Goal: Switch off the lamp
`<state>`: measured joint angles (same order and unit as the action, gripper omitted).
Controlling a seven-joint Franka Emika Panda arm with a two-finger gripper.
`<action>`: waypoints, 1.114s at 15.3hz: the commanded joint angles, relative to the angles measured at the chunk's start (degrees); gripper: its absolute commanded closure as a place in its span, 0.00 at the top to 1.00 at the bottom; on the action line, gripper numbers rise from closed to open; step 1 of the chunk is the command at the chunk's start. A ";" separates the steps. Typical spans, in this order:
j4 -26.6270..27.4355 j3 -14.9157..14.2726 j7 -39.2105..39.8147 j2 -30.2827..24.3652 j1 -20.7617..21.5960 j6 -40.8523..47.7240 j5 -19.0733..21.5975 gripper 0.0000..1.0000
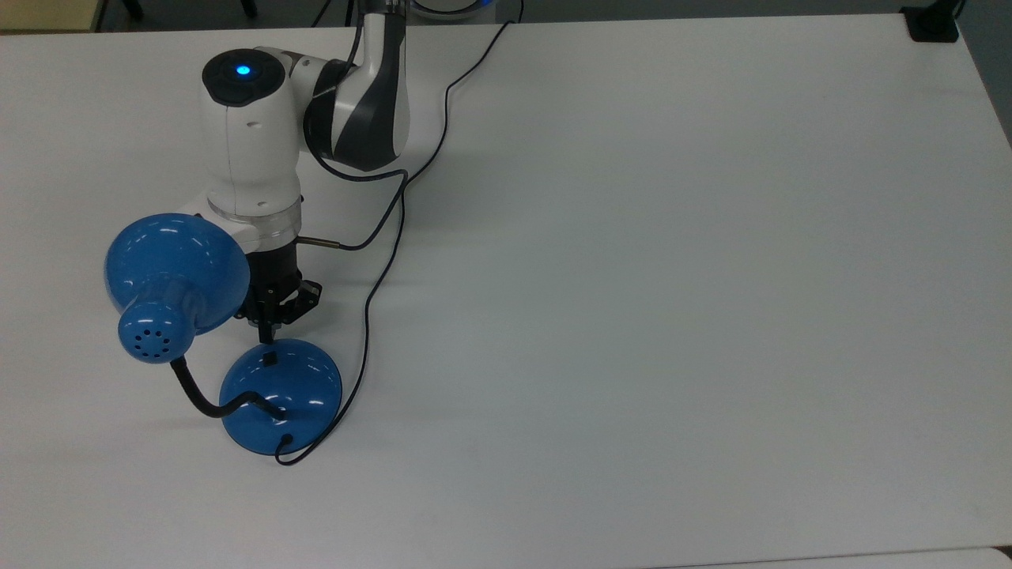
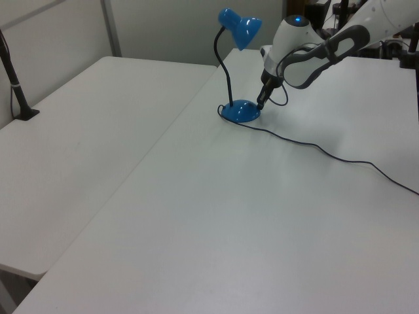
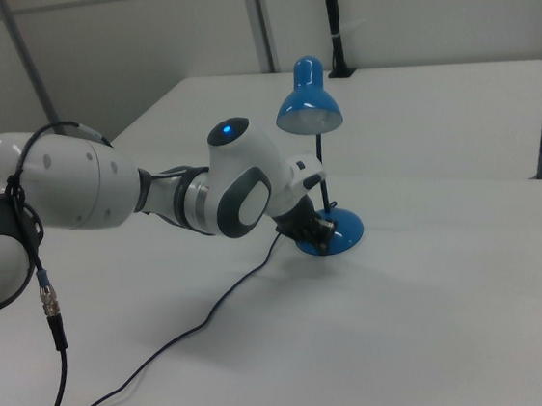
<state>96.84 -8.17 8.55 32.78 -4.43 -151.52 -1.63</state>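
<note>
Hovering hand (image 1: pixel 267 338) beside lamp (image 1: pixel 281 395); cord (image 1: pixel 365 316) alongside.

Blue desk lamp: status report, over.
Gripper shut, at base rim, off the switch. Glossy blue desk lamp upright on white table. Black cord beside base.

In the right view, we see the arm (image 3: pixel 154 201) covering part of the lamp (image 3: pixel 317 159) base at mid-frame. In the top view, the lamp's shade hides part of the claw (image 1: pixel 267 336). The counter (image 1: pixel 672 276) runs off the frame's left and bottom edges.
</note>
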 commanded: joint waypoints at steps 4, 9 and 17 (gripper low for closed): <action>6.17 0.43 3.92 -12.80 -1.81 18.65 -1.62 0.07; 6.00 0.43 5.25 -25.20 -0.67 38.29 -1.53 1.00; 3.98 -1.58 -3.98 -36.73 10.21 50.35 0.04 1.00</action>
<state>99.72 -7.62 6.36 -1.03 1.77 -103.14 -2.09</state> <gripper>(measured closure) 0.000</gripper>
